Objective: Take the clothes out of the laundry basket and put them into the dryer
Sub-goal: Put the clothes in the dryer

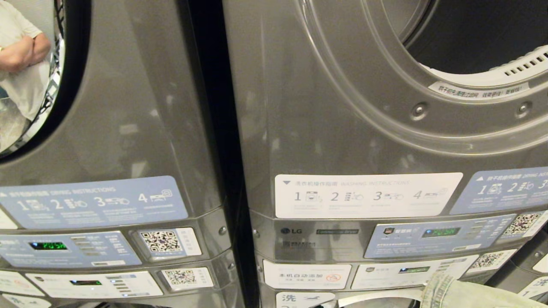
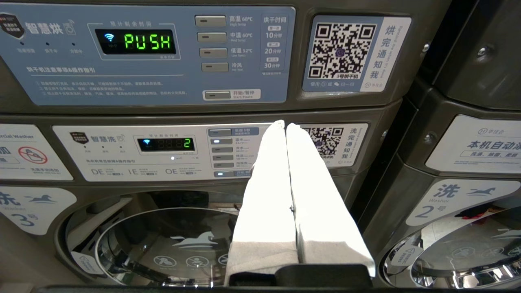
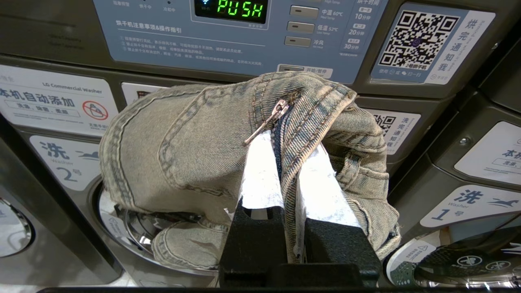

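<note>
We list, left to right: a person's reflection (image 1: 23, 64) in the neighbouring door glass; our left gripper (image 2: 286, 127), fingers pressed together and empty, before a washer panel (image 2: 163, 150); the open dryer (image 1: 471, 38), upper right; our right gripper (image 3: 285, 140), fingers clamped on faded jeans (image 3: 183, 138) below that opening.

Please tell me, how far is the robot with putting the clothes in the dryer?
Done: the right gripper is shut on a denim garment, lifted before the control panel. In hand: carrying it; its edge shows low in the head view, below the open dryer drum. Left: putting it inside the drum. The left gripper is shut and empty.
</note>
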`<state>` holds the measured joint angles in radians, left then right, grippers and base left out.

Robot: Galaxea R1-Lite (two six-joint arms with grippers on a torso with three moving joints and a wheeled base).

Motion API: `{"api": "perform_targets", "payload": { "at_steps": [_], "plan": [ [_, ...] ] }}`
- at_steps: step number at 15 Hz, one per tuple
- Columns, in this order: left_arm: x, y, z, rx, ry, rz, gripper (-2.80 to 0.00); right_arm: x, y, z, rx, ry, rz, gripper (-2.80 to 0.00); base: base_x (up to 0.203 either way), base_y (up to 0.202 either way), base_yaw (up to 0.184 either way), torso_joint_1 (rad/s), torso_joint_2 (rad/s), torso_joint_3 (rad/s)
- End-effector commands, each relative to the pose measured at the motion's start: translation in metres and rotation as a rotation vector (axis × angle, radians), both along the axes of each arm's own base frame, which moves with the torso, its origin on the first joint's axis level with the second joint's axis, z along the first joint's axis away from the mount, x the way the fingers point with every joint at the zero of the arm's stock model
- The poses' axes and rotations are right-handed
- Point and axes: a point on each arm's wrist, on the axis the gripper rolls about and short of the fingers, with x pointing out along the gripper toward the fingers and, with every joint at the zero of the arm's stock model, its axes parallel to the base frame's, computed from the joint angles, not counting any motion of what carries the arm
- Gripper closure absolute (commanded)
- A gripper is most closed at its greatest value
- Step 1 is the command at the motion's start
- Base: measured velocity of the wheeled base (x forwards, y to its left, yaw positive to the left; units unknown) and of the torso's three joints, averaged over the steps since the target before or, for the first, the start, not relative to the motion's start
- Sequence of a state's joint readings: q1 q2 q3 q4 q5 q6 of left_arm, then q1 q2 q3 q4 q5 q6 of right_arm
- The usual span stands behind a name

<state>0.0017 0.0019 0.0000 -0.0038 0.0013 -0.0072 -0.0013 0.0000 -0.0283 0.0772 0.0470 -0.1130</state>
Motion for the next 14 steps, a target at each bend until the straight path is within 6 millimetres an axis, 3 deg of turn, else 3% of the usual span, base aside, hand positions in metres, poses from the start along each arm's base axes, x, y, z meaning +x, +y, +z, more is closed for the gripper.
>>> {"api": "perform_targets", "payload": {
  "at_steps": [1,14],
  "plan": [
    [0.0001,0.0,-0.0004,0.0,0.0,0.0,0.0,0.0002,0.0,-0.0001,-0.001,0.002,0.002,0.0,0.0,0.0,0.0,0.094,-0.18,-0.1],
    [0.0001,0.0,-0.0004,0.0,0.0,0.0,0.0,0.0002,0.0,0.0001,-0.008,-0.001,-0.001,0.0,0.0,0.0,0.0,0.074,-0.14,-0.071]
  ]
}}
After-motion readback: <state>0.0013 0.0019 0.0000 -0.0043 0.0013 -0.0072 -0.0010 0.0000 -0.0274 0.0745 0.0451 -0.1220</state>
